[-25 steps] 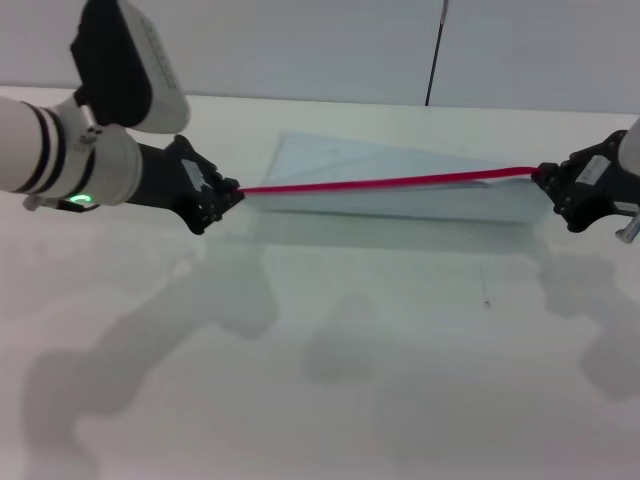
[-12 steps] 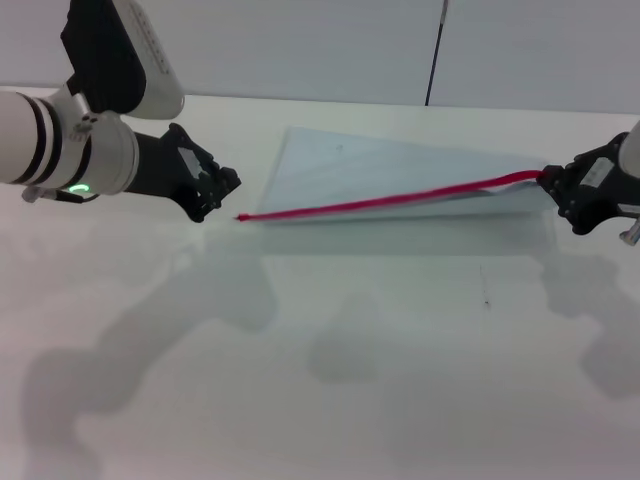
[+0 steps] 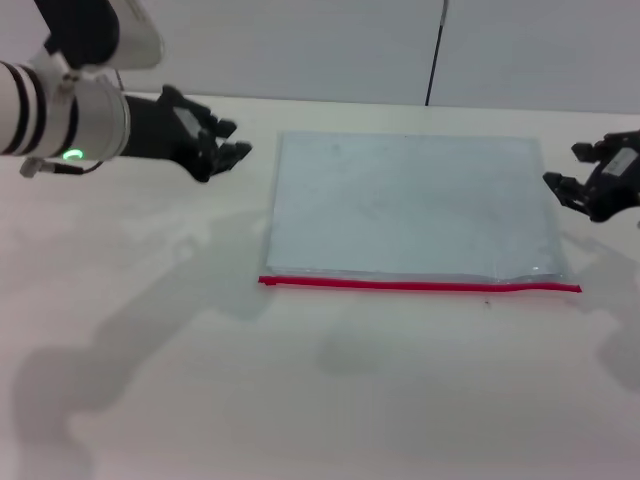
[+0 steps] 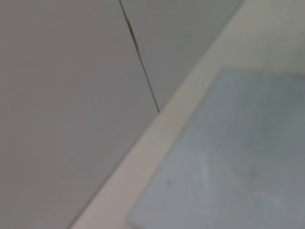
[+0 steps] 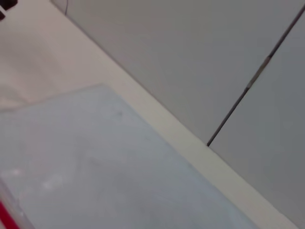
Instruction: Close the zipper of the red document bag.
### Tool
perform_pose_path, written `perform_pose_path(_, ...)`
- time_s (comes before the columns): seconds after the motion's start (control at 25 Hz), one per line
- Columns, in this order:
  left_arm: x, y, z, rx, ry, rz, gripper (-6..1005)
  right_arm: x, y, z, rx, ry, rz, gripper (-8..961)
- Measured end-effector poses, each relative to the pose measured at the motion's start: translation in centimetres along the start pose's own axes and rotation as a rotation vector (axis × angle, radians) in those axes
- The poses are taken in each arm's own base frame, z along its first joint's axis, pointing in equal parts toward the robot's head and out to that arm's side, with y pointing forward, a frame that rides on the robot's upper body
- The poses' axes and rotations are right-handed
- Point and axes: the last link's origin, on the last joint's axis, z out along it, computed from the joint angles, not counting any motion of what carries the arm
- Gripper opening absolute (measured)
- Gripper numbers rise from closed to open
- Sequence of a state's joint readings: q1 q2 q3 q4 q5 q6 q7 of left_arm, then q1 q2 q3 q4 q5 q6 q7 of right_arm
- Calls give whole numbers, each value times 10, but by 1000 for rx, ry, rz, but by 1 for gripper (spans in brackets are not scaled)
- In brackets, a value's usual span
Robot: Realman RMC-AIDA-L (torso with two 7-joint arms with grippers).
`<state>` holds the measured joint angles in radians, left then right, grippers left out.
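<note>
**Bag flat, both grippers clear**

The table (image 3: 330, 400) carries the red document bag (image 3: 410, 215) lying flat at centre, bare surface all around. Its zipper (image 3: 420, 286) runs along the 6 o'clock edge. The left gripper (image 3: 225, 150) hovers at 10 o'clock, fingers spread, holding nothing. The right gripper (image 3: 570, 165) hovers at 3 o'clock, likewise spread and apart from the bag.
</note>
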<state>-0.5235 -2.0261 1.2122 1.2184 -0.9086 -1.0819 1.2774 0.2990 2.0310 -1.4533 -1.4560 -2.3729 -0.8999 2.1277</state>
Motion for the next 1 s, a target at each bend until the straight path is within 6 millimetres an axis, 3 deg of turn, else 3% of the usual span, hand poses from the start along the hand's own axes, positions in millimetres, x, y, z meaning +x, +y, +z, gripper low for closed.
perform_pose_path(0.2,10,-10,-24,48,218,-91,296,-6,-2,-6,47,-152,108,517)
perform_pose_path(0.32,7,-17,-48,109,450,-193,296,-13,-1,-7,90,-264,163,562)
perform_pose_path(0.36,7,-17,-48,109,450,-193,296,-14,1,-7,109,-297,181,577)
perform_pose_path(0.48,3,-12,-60,165,677,-207,296,-12,-2,-5,175,-362,256,622)
perform_pose_path(0.68,-2,-8,-64,197,804,-269,296,-6,-10,-5,256,-411,372,638)
perform_pose_path(1.0,-12,-5,-62,194,804,-305,296,-4,-12,-5,302,-432,419,638)
